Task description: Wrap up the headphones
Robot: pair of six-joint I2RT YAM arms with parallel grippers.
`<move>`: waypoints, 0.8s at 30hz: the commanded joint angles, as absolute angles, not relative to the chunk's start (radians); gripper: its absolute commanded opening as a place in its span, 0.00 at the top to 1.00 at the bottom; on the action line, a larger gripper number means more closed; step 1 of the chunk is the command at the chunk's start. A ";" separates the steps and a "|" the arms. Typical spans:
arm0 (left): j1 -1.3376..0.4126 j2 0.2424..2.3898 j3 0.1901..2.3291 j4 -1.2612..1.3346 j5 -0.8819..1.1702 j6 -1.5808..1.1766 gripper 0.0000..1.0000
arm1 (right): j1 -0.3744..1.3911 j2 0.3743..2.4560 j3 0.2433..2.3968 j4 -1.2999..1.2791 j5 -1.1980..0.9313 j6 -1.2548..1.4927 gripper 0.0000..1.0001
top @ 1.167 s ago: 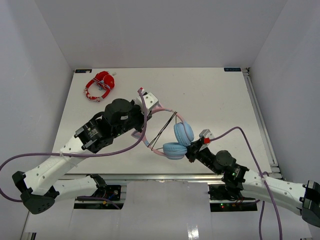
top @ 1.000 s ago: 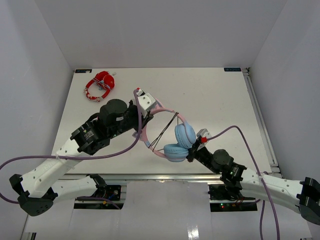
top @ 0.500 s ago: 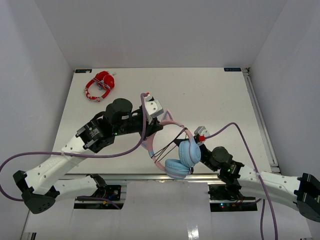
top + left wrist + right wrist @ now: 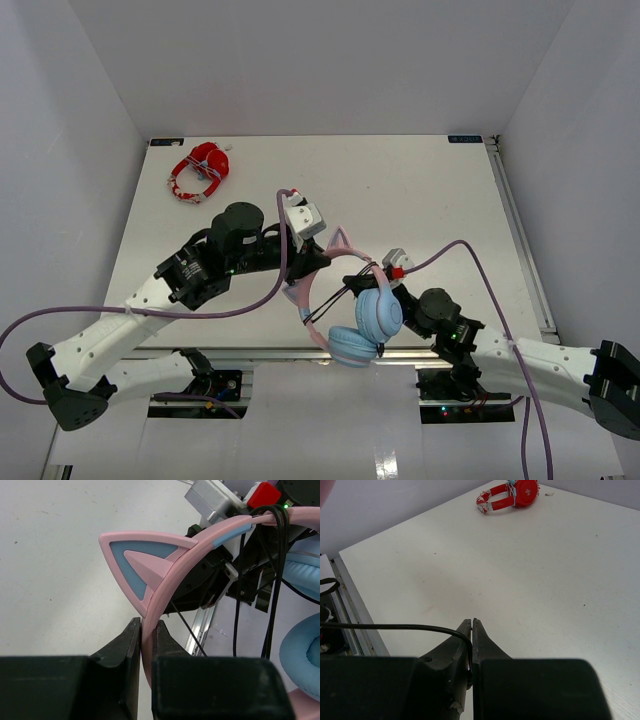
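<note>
The headphones [image 4: 352, 345] have swung farther from the red-and-white headphones [image 4: 200, 170]. The left gripper [image 4: 146, 625] clamps their pink headband [image 4: 200, 540]; the right gripper [image 4: 471, 626], just beside the ear cups [image 4: 378, 312], pinches the black cable [image 4: 395, 626] running leftward.

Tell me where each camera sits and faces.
Top: above and behind, looking down on the table; both arms show, holding the headphones.
Left wrist: on that arm, faces the headband pinched in the left gripper.
Right wrist: on that arm, faces across the table; right gripper pinches the cable.
Top and right wrist share the red headphones.
</note>
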State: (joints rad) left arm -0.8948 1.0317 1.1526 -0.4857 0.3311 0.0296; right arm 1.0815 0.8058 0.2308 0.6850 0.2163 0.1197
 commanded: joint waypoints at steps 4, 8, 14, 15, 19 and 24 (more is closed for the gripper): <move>-0.900 0.973 1.164 -0.354 0.440 -0.130 1.00 | 1.074 0.859 0.307 0.747 0.254 0.115 0.92; -0.899 0.952 1.162 -0.381 0.481 -0.084 1.00 | 1.072 0.849 0.300 0.743 0.282 0.109 0.92; -0.900 0.941 1.133 -0.527 0.485 0.126 1.00 | 1.068 0.766 0.285 0.663 0.304 0.103 0.92; -0.899 0.946 1.122 -0.537 0.471 0.149 1.00 | 1.068 0.742 0.282 0.638 0.299 0.113 0.92; -0.899 1.013 1.040 -0.597 0.469 0.306 1.00 | 1.068 0.673 0.195 0.610 0.274 0.165 0.91; -0.898 1.158 0.981 -0.609 0.436 0.422 1.00 | 1.068 0.678 0.147 0.604 0.312 0.170 0.92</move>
State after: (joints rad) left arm -0.8937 1.0707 1.0184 -0.4762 0.3908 0.3065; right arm 1.0839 0.6785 0.1710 0.6002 0.1988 0.1533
